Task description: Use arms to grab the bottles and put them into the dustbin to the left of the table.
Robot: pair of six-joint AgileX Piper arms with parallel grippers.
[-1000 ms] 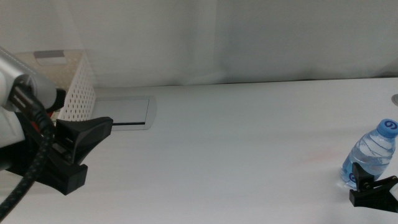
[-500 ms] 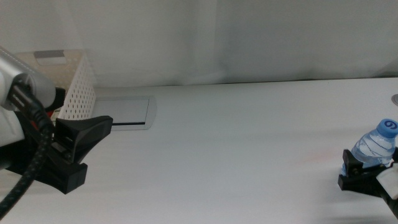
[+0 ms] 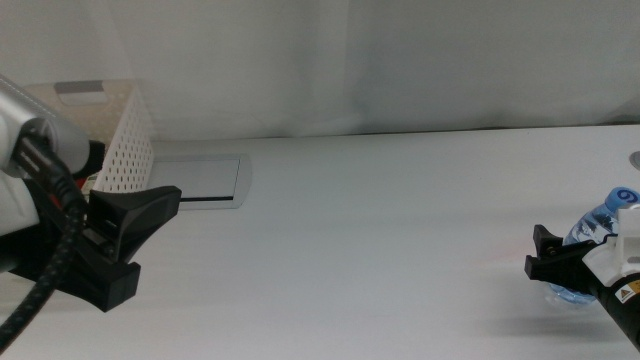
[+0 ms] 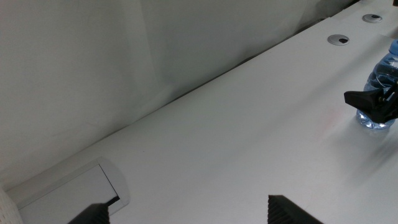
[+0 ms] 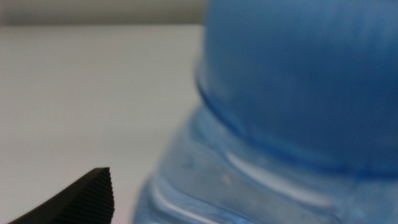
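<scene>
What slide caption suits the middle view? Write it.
Right end effector closes in around the water bottle while the left end effector waits beside the dustbin.

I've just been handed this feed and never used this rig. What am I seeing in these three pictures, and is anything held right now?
Two robot arms work at a white table. The middle view looks down over it. The left tool waits, open, near the white dustbin and a grey panel. The right tool sits around the water bottle at the table's right side; whether it has gripped is unclear. The left wrist view looks across the table toward that bottle. The right wrist view is a blurred close-up of the bottle's blue cap.
</scene>
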